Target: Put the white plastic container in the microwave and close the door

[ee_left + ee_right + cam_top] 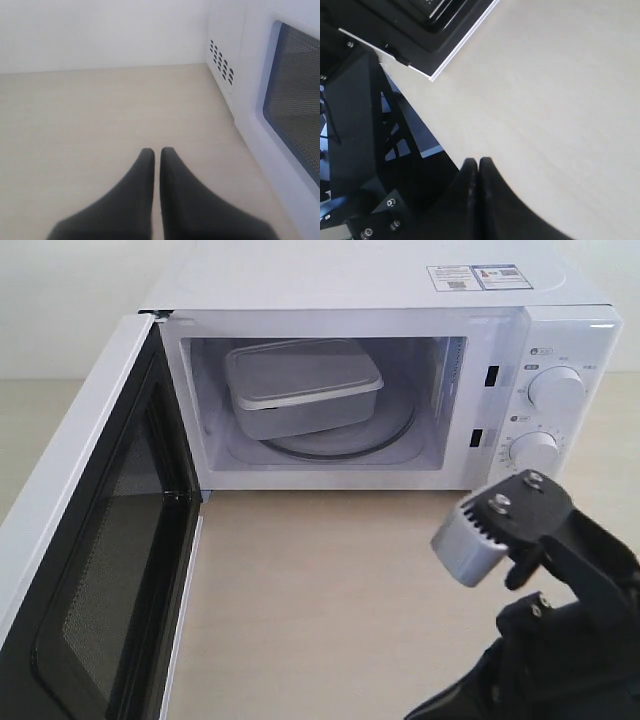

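The white plastic container (pixel 300 390) already sits inside the microwave (pixel 400 285), long axis across the cavity and slightly skewed, so what remains is the door (pixel 255 100), swung wide open. Its windowed outer face runs just beside the left gripper (pixel 157 152), whose fingers are pressed together on nothing, making that arm the nearer one. The right gripper (pixel 478 162), likewise closed and empty, hangs over the table (pixel 330 580) edge, apart from the door's corner, and the bare tabletop before the cavity looks to leave the swing free.

Matt wood-look table (pixel 330 580), glossy white microwave (pixel 300 280), frosted plastic container (pixel 300 385).
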